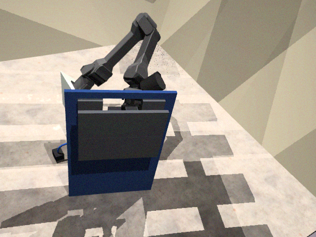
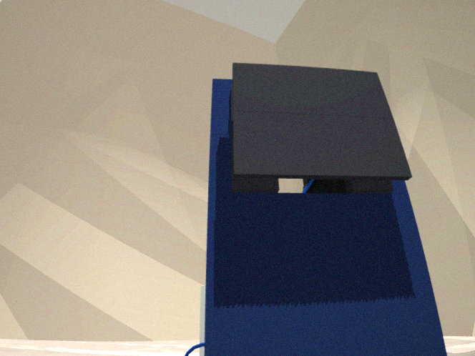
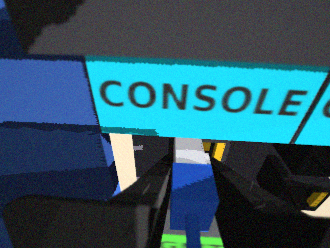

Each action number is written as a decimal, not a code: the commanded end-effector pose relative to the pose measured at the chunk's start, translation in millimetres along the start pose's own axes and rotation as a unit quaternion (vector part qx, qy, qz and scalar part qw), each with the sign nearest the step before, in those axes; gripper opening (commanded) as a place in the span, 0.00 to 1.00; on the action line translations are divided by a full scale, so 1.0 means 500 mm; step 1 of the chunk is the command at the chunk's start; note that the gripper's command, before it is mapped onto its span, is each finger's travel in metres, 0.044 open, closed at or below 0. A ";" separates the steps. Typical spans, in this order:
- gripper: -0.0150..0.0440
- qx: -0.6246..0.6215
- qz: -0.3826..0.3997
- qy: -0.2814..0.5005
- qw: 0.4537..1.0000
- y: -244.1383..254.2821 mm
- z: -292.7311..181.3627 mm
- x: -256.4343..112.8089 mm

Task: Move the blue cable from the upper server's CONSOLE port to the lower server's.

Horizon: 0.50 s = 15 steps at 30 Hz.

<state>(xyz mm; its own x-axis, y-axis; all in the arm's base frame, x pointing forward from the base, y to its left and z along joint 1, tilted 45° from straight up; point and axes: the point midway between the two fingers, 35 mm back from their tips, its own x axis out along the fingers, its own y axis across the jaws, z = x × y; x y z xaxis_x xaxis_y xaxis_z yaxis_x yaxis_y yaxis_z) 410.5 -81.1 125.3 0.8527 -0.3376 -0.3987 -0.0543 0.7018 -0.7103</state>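
- Blue board (image 1: pixel 109 182) (image 2: pixel 314 325) (image 3: pixel 42 92): left of the CONSOLE label (image 3: pixel 200 100) up close.
- Claw (image 3: pixel 189 162): below the label, closed on the plug, presumably squeezing its tab.
- Plug (image 3: pixel 192 197): under the label, nose portward; seating and which server unclear.
- Cable (image 1: pixel 61 145) (image 2: pixel 194 347) (image 3: pixel 193 237): trails away from the label.

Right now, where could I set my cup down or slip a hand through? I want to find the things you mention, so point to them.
Perhaps on the pale surface (image 1: pixel 214 186) right of the blue panel (image 1: pixel 109 181) (image 2: pixel 325 329) in the top view; its shadows hide nothing I can see. Left of the panel, a black block (image 1: pixel 58 154) takes some room. It's crowded under the CONSOLE label (image 3: pixel 200 97): the pincer (image 3: pixel 189 162) grips the blue plug (image 3: pixel 192 200) there.
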 end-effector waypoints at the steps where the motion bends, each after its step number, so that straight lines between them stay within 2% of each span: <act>1: 0.25 0.003 -0.006 -0.001 1.000 -0.007 0.005 0.002; 15: 0.25 0.003 -0.006 -0.001 1.000 -0.007 0.006 0.005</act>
<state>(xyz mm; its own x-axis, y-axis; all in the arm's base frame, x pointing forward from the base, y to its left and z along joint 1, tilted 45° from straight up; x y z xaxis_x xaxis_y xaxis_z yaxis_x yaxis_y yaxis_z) 411.8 -81.3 124.5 0.8516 -0.3392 -0.3997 -0.0543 0.7013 -0.7108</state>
